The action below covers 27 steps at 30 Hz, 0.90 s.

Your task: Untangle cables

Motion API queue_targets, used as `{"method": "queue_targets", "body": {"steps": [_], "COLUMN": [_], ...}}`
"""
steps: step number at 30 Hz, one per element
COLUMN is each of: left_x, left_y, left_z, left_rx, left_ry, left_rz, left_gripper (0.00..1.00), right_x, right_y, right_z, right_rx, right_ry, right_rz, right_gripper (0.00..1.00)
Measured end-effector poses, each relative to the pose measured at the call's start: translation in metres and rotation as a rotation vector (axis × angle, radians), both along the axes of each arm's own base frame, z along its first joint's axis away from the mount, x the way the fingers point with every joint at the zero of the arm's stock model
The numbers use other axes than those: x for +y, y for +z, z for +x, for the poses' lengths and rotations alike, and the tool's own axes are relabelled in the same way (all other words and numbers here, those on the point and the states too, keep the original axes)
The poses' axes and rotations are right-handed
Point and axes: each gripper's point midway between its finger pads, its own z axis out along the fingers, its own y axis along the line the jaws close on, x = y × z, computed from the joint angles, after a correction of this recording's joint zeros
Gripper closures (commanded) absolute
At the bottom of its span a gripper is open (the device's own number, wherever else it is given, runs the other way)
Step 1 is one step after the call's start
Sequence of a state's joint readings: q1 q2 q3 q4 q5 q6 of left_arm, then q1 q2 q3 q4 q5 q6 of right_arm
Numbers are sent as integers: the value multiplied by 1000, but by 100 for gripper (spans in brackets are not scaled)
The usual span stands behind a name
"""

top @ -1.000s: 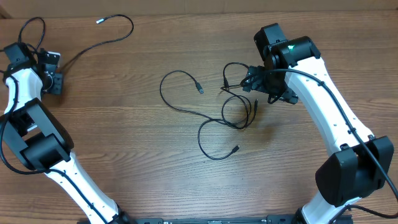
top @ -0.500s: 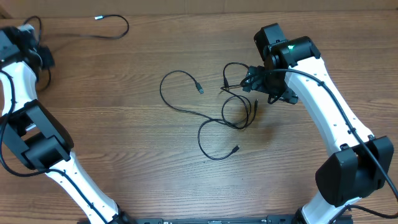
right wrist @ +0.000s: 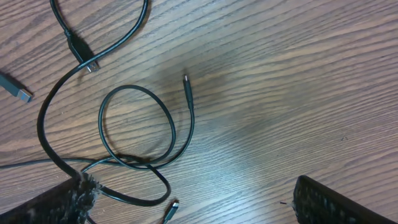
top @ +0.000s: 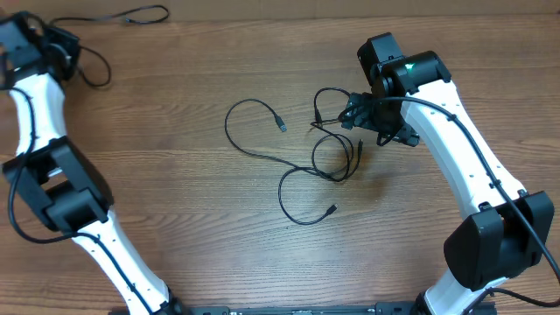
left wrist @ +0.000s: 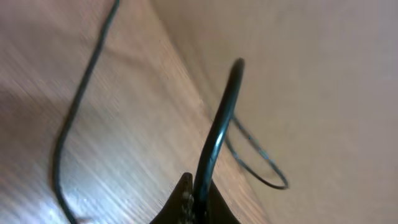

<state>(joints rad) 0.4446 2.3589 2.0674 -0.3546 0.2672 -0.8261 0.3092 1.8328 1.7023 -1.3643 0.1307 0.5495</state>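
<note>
- Overhead: one freed cable is lying well apart at the far left corner of the table, and the left jaws are pinching its end. The tangle, seemingly two or three cables, is sitting mid-table with its loops crossing, so most of the work is not yet done. The right jaws are hovering over its right edge.
- Left wrist: the jaws are clamping shut on one blurred strand.
- Right wrist: the jaws are gaping wide and gripping nothing. One coil and four plug tips are showing below.
</note>
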Motion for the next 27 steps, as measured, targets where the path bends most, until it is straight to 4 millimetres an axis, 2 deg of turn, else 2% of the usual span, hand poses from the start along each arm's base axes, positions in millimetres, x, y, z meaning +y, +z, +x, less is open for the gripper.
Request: {"method": "queue_targets", "body": {"steps": [3,7,8,10,12,14,15,16,18,20,22,24,27], "left_x": [-18,-42,-50,-58,-63,-64,-64,-63,-59,-52,-40,-26,-4], "left_y": [-7,-23,-34,-52,-72,-84,-87,-88,-87,-84,-69,-42,19], "left_z": [5,14,15,15,10,6,3,1,-5,-14,-27,-38,-62], "left_rx": [35,69,93,134,190,227,247,259,281,307,323,311,270], "left_ry": [12,-14,-36,-67,-105,-155,-177,-201,-229,-243,-237,-215,-163], "left_rz": [13,39,50,68,94,138,158,183,213,228,237,249,284], "left_gripper": [94,73,73,65,51,50,44,32,0,0,0,0,0], "right_x": [0,0,0,0,0,0,0,0,0,0,0,0,0], "right_y": [0,0,0,0,0,0,0,0,0,0,0,0,0], "right_z": [0,0,0,0,0,0,0,0,0,0,0,0,0], "right_rx": [1,1,0,0,1,0,0,1,0,0,1,1,1], "right_ry": [0,0,0,0,0,0,0,0,0,-1,0,0,0], "right_rz": [-1,-1,0,0,0,0,0,0,0,0,-1,-1,-1], "right_gripper": [0,0,0,0,0,0,0,0,0,0,0,0,0]}}
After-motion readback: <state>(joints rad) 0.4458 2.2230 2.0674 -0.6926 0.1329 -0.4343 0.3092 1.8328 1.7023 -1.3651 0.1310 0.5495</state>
